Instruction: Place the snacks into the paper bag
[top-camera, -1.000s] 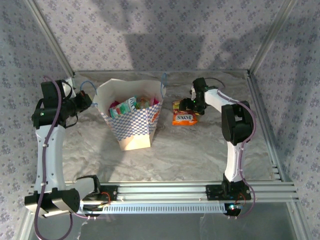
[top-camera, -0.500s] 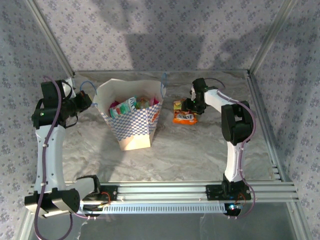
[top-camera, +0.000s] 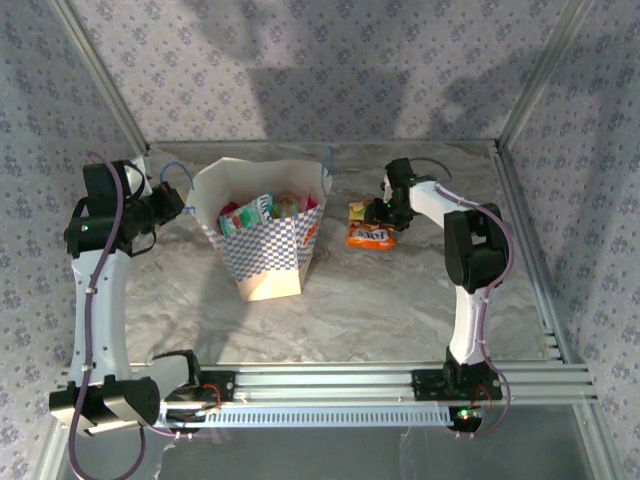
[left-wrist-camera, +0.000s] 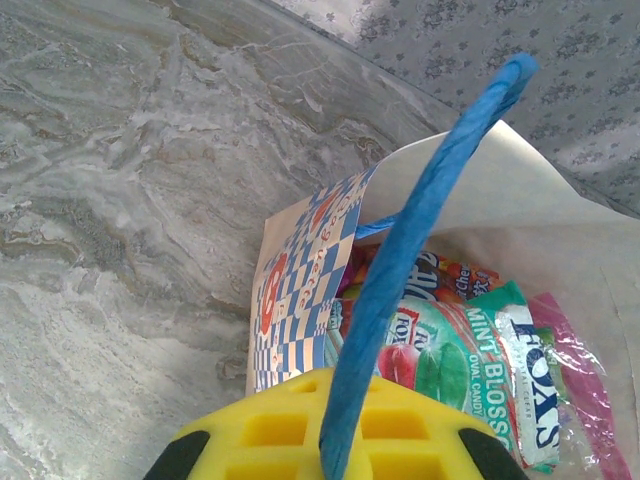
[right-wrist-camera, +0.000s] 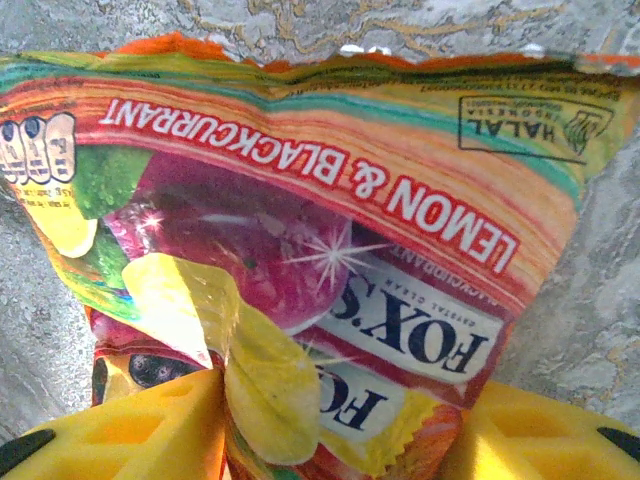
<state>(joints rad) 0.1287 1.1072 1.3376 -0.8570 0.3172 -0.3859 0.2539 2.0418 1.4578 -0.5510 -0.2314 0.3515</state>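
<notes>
The cream paper bag (top-camera: 268, 262) with a blue-checked band stands open at the table's back left, several snacks (top-camera: 258, 212) inside. My left gripper (top-camera: 172, 205) is shut on its blue cord handle (left-wrist-camera: 420, 230), which runs between the yellow fingers (left-wrist-camera: 250, 430); a teal-white mint packet (left-wrist-camera: 470, 370) shows inside the bag (left-wrist-camera: 300, 280). Right of the bag an orange packet (top-camera: 371, 236) lies on the table. My right gripper (top-camera: 384, 214) is partly closed on its near edge. In the right wrist view the packet (right-wrist-camera: 330, 200) crumples between the gripper (right-wrist-camera: 330, 430) fingers.
Patterned walls and metal frame posts (top-camera: 520, 200) close in the marble-look table (top-camera: 380, 300) on three sides. A rail with the arm bases (top-camera: 330, 385) runs along the near edge.
The right gripper's jaws have narrowed onto the orange packet, which shifted slightly and crumpled. The left arm and the bag have not moved.
</notes>
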